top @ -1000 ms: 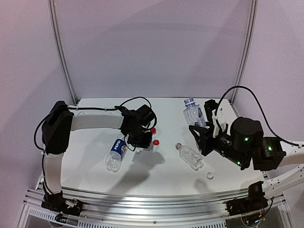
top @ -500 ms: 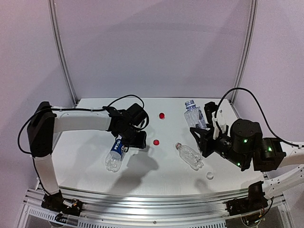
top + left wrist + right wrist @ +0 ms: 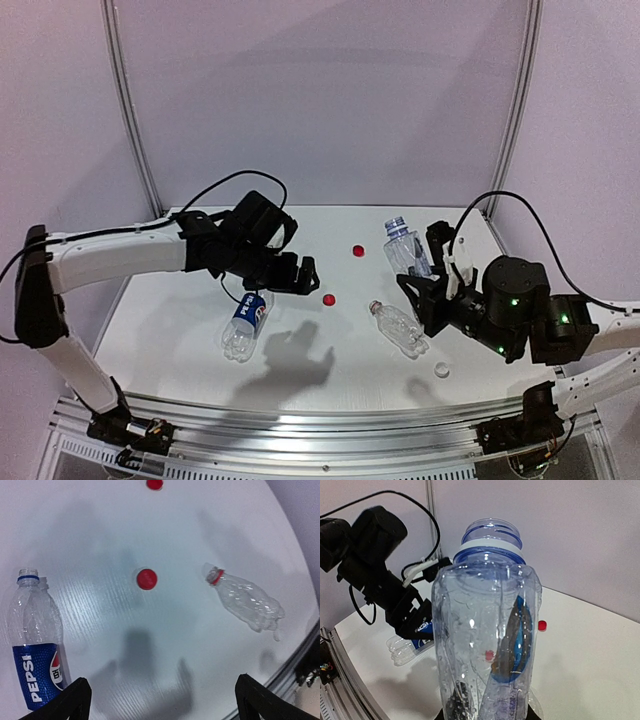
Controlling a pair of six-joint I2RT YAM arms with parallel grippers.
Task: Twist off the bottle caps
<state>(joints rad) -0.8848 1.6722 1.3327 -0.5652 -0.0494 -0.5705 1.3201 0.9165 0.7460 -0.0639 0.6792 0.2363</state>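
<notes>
caps off three bottles, one bottle held by right gripper

white table (image 3: 180, 350) carries everything. the left arm (image 3: 120, 250) reaches from the left edge towards the middle, and its left gripper (image 3: 165, 702) hangs above the surface with the fingers (image 3: 75, 700) spread wide and nothing between them. the right arm (image 3: 520, 310) sits by the right edge; the right gripper (image 3: 418, 278) is clamped on the lower part of a clear ribbed plastic bottle with a bluish neck ring (image 3: 487, 630), held neck up over the far right part of the table, its mouth open.

a clear plastic bottle with a blue pepsi label (image 3: 245, 322) lies on its side towards the near left, below the left gripper, with its open neck pointing to the far edge. a crumpled clear plastic bottle with a red neck ring (image 3: 398, 328) lies on its side right of the middle, just beside the right gripper, mouth also open.

one small round red plastic cap (image 3: 329, 299) rests near the middle, between the two lying bottles. a second small round red cap (image 3: 358, 250) lies apart from it, closer to the far edge. a small whitish round cap (image 3: 441, 369) lies towards the near right corner, near the base of the crumpled bottle.
</notes>
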